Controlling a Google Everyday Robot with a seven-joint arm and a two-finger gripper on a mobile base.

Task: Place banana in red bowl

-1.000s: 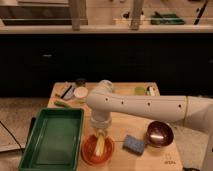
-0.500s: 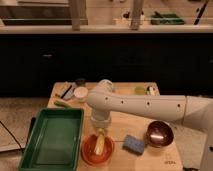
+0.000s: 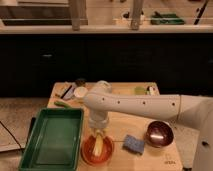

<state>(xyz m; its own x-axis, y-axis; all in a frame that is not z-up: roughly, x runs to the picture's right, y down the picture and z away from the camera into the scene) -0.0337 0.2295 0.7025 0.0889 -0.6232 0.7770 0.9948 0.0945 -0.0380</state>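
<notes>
Over the red bowl [image 3: 97, 150], your gripper [image 3: 100, 133] hangs low; can't tell if it's clenched or released. Banana [image 3: 99, 144] sits under it, inside the bowl. Risk: lift off before it's let go and it drags out toward the blue sponge [image 3: 133, 144] or green tray [image 3: 52, 140].

This looks like a robot test bench in a lab or office kitchenette: a light wooden tabletop [image 3: 125, 122] set against a dark counter front [image 3: 110, 60], with the gripper [image 3: 100, 134] low over a shallow orange-red bowl [image 3: 90, 151] and a green plastic tray [image 3: 52, 137] just left of it.
</notes>
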